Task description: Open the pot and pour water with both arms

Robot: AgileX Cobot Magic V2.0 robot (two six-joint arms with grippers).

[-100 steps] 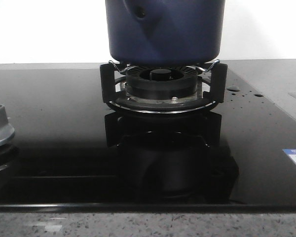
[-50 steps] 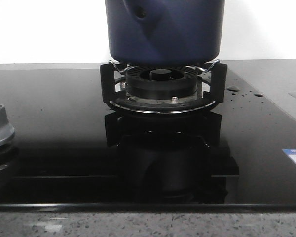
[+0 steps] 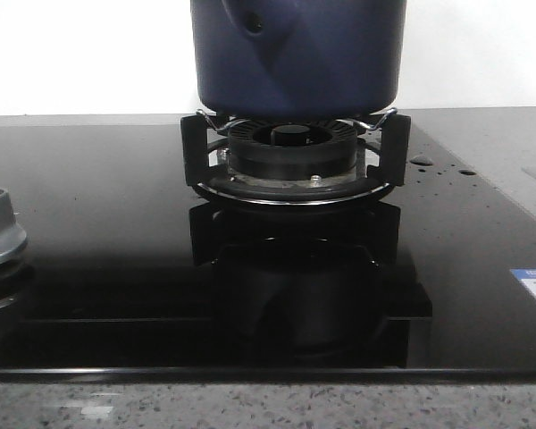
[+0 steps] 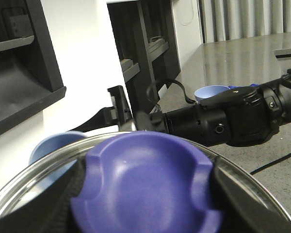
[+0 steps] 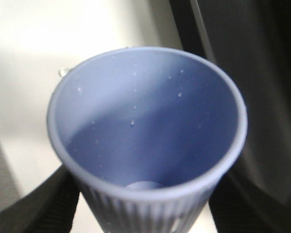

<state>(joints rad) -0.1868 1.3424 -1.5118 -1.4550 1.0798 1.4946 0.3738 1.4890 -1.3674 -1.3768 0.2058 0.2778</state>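
Aloft, left pincer (image 4: 145, 194) grips lid knob (image 4: 145, 187); right pincer (image 5: 145, 204) clasps cup (image 5: 148, 145).

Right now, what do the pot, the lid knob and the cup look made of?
Pot: likely enamelled or coated metal, matte navy, soft sheen. Lid knob: probably moulded plastic, smooth blue-purple; the rim around it looks like polished steel. Cup: seemingly matte pale-blue plastic, ribbed outside, droplets inside.

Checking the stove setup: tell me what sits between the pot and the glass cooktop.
In the front view, the black burner and its pot support lie between the pot and the cooktop.
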